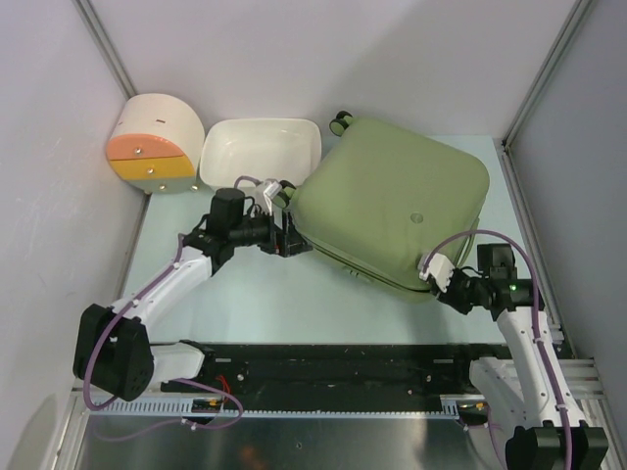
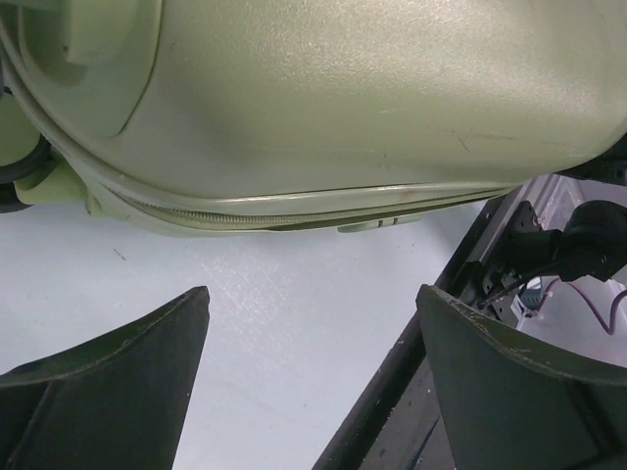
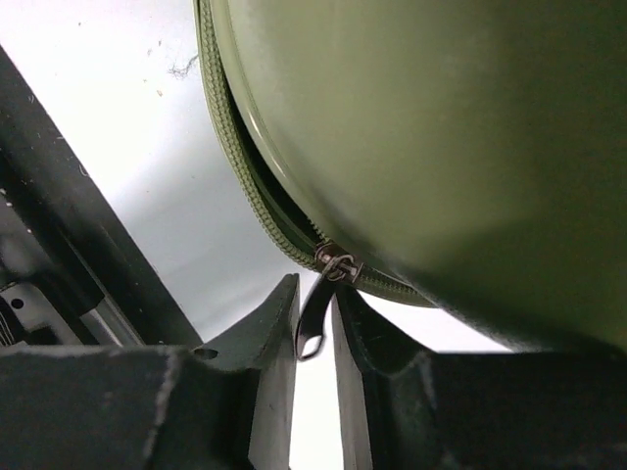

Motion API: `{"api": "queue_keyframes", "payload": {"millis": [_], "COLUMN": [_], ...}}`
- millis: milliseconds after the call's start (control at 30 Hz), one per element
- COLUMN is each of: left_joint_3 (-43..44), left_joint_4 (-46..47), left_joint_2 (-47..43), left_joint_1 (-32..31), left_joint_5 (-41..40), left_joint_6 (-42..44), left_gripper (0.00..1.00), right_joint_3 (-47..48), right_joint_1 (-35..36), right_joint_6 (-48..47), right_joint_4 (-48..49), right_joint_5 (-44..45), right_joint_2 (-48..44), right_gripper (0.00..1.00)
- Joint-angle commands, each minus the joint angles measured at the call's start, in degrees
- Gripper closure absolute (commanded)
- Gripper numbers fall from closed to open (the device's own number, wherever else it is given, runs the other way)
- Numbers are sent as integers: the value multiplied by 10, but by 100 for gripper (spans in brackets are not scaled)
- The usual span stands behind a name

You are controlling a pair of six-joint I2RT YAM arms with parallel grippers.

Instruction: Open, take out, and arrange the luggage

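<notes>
At the back right of the tabletop (image 1: 265, 294) the suitcase (image 1: 392, 206) lay flat and shut. The right hand (image 3: 315, 294) sat at its near right corner, its fingers drawn nearly together with the zipper pull (image 3: 313, 328) hanging between them. A sliver of light showed beside the tab, so I could not tell whether it was truly pinched. The left hand (image 2: 313, 299) was spread wide and empty, facing the zipper seam on the case's near edge, at its left end, without touching it.

Trouble looked likeliest at that thin tab. A loose pinch could let it slip free under a pull, and the hand would travel on without the slider. A hard tug might also drag or swing the whole case, since nothing pinned it down.

Whatever the suitcase held was hidden under its lid. The white tub (image 1: 260, 124) just beside it looked empty. The round drawer box (image 1: 157, 122) in the far left corner had its drawers closed, so its contents went unseen.
</notes>
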Motion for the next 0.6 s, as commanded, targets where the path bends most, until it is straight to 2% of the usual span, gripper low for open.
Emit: {"api": "queue_keyframes", "payload": {"millis": [0, 100, 133, 300, 333, 467, 567], "left_joint_3": [-5, -5, -6, -14, -16, -17, -12], "left_joint_4": [16, 15, 16, 16, 16, 15, 18], "left_joint_2": [1, 1, 0, 2, 5, 22, 37], "left_joint_1": [6, 8, 10, 20, 27, 51, 70], "left_joint_5": [0, 0, 0, -11, -15, -32, -35], "left_joint_6": [-2, -2, -2, -3, -4, -2, -4], "left_gripper": [9, 9, 9, 9, 9, 11, 11], "right_joint_3": [-11, -13, -13, -8, -6, 20, 50], "right_joint_1": [3, 2, -4, -61, -96, -206, -257], "right_joint_6": [63, 82, 83, 37, 24, -50, -45], "right_joint_4": [48, 61, 62, 36, 19, -6, 4], "right_joint_5": [-20, -18, -20, -41, -46, -99, -128], "right_joint_2": [-5, -6, -9, -46, -44, 6, 67], "right_gripper": [77, 90, 99, 100, 100, 100, 100]}}
